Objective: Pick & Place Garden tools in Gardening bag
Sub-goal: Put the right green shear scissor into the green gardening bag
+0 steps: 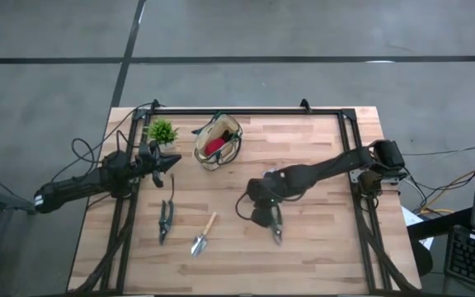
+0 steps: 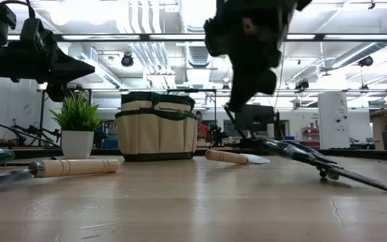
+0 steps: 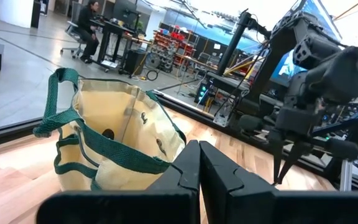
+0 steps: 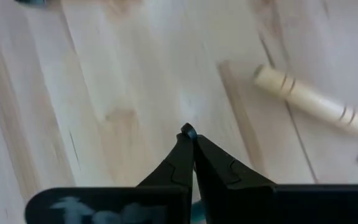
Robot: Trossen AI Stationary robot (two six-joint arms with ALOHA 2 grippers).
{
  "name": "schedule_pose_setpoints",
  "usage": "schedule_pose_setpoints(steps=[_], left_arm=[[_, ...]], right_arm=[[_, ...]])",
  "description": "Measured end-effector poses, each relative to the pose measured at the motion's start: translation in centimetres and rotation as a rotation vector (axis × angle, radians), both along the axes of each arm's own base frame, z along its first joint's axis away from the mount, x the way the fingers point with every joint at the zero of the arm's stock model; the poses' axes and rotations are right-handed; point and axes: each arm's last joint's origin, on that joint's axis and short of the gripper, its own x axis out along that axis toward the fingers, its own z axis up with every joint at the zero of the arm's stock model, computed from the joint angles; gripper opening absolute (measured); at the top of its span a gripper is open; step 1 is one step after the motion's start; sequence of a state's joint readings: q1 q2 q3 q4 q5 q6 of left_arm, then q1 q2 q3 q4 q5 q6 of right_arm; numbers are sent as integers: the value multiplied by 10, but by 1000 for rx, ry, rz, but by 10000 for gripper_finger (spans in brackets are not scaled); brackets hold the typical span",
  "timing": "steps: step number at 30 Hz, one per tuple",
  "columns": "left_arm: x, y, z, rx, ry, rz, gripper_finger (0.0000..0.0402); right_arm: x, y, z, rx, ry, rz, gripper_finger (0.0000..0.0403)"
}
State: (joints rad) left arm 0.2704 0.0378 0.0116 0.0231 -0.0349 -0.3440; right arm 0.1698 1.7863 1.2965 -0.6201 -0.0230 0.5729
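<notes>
The beige gardening bag (image 1: 218, 140) with green trim stands upright at the far middle of the table, with a red item (image 1: 213, 147) inside. It also shows in the left wrist view (image 3: 114, 140). My left gripper (image 3: 199, 149) (image 1: 170, 161) is shut and empty, left of the bag. Dark pruning shears (image 1: 165, 221) and a wooden-handled trowel (image 1: 204, 234) lie flat near the front. My right gripper (image 1: 262, 216) is shut over the grey shears (image 1: 276, 229), right of the trowel. My right gripper comes at the grey shears from above, pointing down. A small dark part (image 4: 187, 130) shows at its shut fingertips; the fingers hide the rest of the hold. In the low view the shears' end under the gripper (image 2: 264, 142) is raised and the other end (image 2: 381, 187) is on the table.
A small green potted plant (image 1: 162, 130) stands left of the bag, close to my left gripper. A black frame rail (image 1: 246, 112) runs along the table's far and side edges. The trowel's handle (image 4: 309, 99) lies close to my right gripper. A second wooden handle (image 2: 72, 167) shows low at the left.
</notes>
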Motion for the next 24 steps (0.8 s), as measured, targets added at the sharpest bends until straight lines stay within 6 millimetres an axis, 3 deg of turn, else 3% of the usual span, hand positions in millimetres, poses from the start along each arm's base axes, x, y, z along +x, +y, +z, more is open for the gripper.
schedule_pose_setpoints(steps=[13, 24], left_arm=[[0, 0, 0, 0, 0, 0, 5], [0, 0, 0, 0, 1, 1, 5]], right_arm=[[26, 2, 72, -64, -248, -27, 8], [37, -10, 123, -73, -419, -30, 8]])
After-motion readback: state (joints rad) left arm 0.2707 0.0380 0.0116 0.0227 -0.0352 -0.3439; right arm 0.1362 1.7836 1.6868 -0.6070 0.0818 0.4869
